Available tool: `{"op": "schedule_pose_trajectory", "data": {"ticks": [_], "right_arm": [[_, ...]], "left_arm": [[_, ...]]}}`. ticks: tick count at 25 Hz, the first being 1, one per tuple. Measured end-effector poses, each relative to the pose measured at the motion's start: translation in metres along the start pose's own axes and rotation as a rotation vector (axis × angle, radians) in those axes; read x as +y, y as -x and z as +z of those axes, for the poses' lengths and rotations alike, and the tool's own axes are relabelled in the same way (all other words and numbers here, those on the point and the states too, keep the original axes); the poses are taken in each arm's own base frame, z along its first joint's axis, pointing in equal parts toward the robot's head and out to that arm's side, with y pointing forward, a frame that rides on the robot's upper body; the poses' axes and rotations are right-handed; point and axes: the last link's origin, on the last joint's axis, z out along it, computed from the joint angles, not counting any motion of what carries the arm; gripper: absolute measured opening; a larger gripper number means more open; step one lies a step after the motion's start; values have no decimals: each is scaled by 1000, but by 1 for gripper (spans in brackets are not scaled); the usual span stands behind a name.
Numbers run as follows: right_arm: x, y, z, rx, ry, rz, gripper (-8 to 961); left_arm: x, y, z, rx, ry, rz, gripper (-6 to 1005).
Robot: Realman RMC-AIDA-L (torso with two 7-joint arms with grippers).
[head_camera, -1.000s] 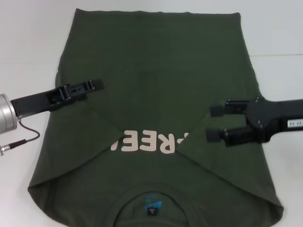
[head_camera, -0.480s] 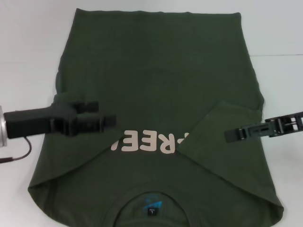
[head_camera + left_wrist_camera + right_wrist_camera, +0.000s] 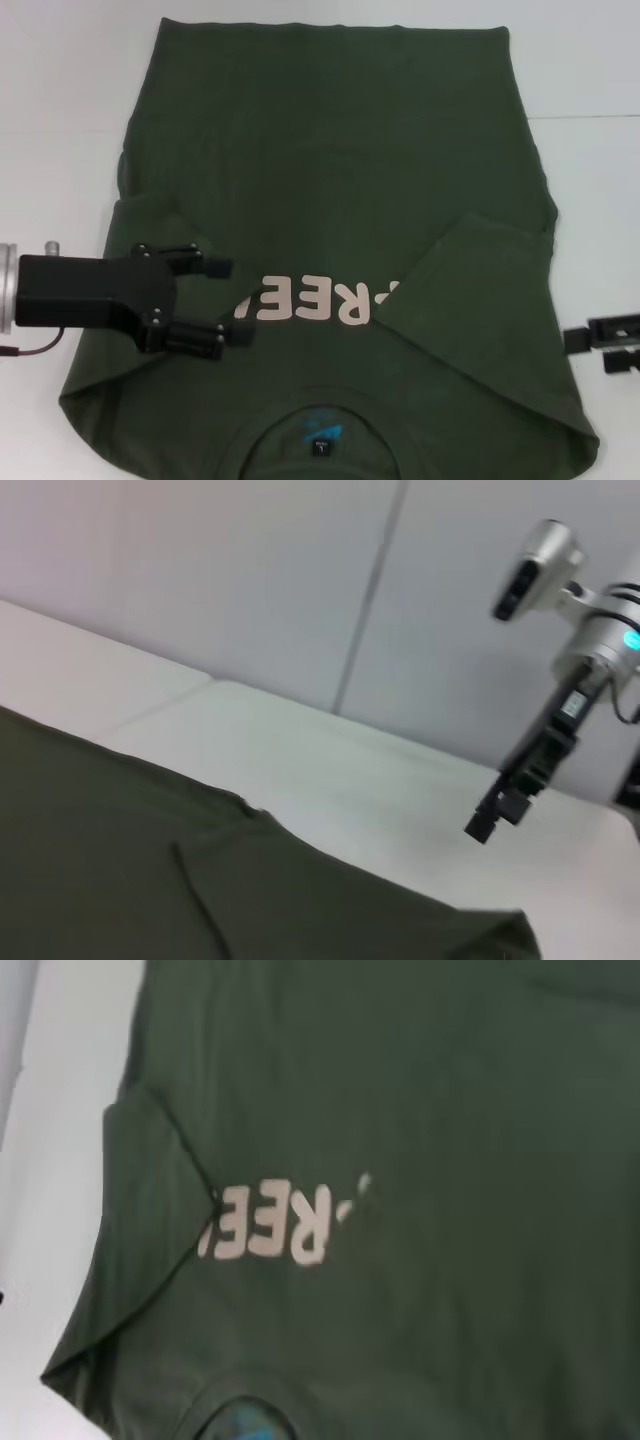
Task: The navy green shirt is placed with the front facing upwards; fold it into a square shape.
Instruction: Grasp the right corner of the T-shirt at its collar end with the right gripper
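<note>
The navy green shirt (image 3: pixel 330 150) lies flat on the white table, collar and neck label (image 3: pixel 320 435) nearest me. Both sleeves are folded inward and cover the ends of the cream lettering (image 3: pixel 320 300). My left gripper (image 3: pixel 226 300) hovers open over the folded left sleeve, just beside the lettering, holding nothing. My right gripper (image 3: pixel 595 350) sits off the shirt over bare table by its right edge, open and empty. The left wrist view shows the shirt (image 3: pixel 100 860) and the right gripper (image 3: pixel 497 810) farther off. The right wrist view looks down on the shirt (image 3: pixel 450 1110) and lettering (image 3: pixel 270 1225).
The white table (image 3: pixel 60 120) surrounds the shirt, with bare strips on both sides. A seam in the tabletop (image 3: pixel 590 117) runs off to the right. A pale wall (image 3: pixel 250 580) stands behind the table.
My left gripper moved nearer and toward the lettering. My right gripper pulled away to the right, off the shirt, leaving the right sleeve folded in.
</note>
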Motion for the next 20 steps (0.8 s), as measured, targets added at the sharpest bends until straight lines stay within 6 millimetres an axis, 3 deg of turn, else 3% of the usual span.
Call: {"op": "schedule_pose_trajectory", "data": {"ticks": [10, 20], "right_arm": [[-28, -15, -7, 91, -22, 146, 871], [-17, 7, 9, 224, -80, 160, 799]], "left_arm": [[-1, -5, 10, -7, 15, 45, 948], [3, -2, 16, 3, 23, 28, 948]]}}
